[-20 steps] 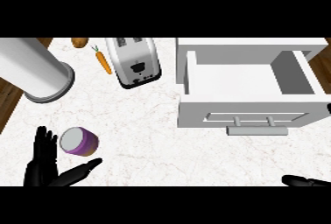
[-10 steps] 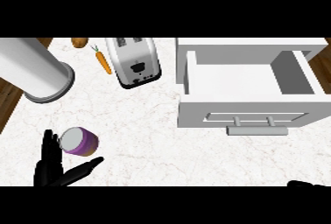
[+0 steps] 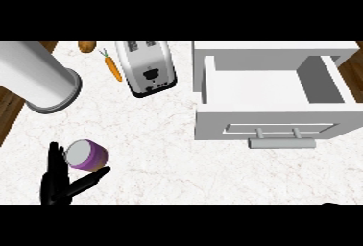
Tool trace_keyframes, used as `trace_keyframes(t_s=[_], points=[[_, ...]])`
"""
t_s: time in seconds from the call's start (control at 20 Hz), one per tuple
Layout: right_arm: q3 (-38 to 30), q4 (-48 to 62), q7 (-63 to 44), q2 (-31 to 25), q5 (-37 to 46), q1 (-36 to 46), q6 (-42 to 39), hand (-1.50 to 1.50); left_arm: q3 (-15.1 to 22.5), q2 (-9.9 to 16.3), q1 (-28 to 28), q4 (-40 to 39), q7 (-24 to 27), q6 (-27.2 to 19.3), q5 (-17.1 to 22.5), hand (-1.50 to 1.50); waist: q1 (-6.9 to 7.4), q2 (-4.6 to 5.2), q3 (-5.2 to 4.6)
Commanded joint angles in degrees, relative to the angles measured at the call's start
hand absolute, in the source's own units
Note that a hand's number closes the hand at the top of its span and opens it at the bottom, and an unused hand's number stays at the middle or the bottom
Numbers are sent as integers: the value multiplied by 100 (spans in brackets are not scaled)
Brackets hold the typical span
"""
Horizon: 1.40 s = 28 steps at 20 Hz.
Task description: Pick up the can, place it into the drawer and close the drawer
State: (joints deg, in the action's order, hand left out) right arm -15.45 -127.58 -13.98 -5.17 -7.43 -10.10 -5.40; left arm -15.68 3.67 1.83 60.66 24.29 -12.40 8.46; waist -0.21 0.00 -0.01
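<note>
— While the counter (image 3: 177, 158) is the biggest thing, white marble running from the left wood edge to the drawer unit, where does the task stand on it?

— I judge it is at the first step, the pick-up. Nothing is lifted yet. The drawer (image 3: 273, 89) stands open at the far right, its inside white and with nothing in it that I can see, its front panel and handle (image 3: 281, 142) facing the near side.

— And the big cylinder?

— The grey canister (image 3: 35, 77) lies at the far left, near the counter's edge. Right of it stands the toaster (image 3: 147, 67), and between them a carrot (image 3: 112, 68). All of these are well apart from the can.

— Where is the can?

— The can (image 3: 86, 154), purple with a pale top, sits near left on the counter. The left hand (image 3: 60, 180) is at it: straight fingers rise along its left side and the thumb points out under its near right side. The hand is released, not curled round the can; I cannot tell if it touches.

— The right hand?

— Only a dark bit shows at the near right edge; its state I cannot tell.

— What does the next move need?

— To my judgement, the fingers and thumb must curl round the can, then lift and carry it right and far. That path over the bare marble is open, but the can must pass above the drawer's front panel. The counter's left edge is close to the hand.
</note>
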Motion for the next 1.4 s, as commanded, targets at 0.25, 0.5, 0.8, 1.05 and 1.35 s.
trace_keyframes(t_s=[0.25,0.5,0.8,1.05,1.35], points=[[222,-241,-240,226,245,44,-2,-150,-235,285,-821,-1514,817,323,234,-150,0,1,-2],[48,244,-206,68,342,638,170,-150,-301,576,-1286,-2459,1235,684,232,-150,4,8,-3],[-417,418,51,-129,-116,421,-213,-150,4,432,-1693,-2481,1049,768,133,-150,-6,4,0],[-110,166,-199,39,163,547,-12,-150,-87,656,-1820,-2764,1083,1393,394,150,2,3,-1],[-51,-68,-471,56,335,652,182,-150,58,367,-2043,-3156,1689,1338,289,150,-5,3,-2]])
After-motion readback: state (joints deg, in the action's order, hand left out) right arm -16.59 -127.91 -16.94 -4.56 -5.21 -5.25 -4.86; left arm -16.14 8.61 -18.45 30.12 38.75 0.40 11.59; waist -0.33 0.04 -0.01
